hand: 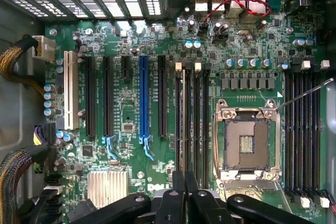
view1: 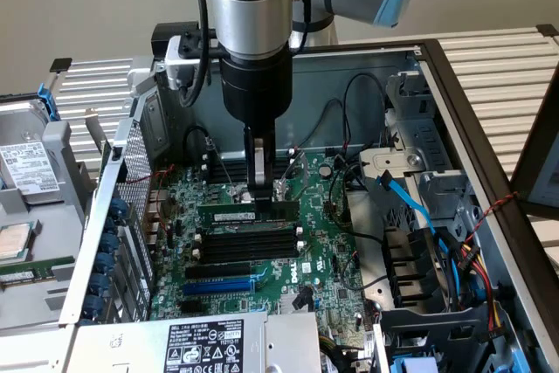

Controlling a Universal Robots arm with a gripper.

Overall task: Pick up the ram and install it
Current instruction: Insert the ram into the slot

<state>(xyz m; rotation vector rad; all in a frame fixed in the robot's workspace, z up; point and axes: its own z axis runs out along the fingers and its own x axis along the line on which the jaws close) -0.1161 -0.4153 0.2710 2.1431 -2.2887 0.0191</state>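
End effector (view1: 260,191) narrowly closed on ram (view1: 229,213) top edge, above memory slots (view1: 249,246); case walls (view1: 349,85) well apart.

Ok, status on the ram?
Hand shut on ram. Ram held above the black memory slots, parallel to them. Cables off to the sides, none across.

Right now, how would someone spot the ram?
Find the green motherboard in the open case, then its row of long black slots. The ram is held above the slots, between the fingers: dark green with a white label, not bare black.
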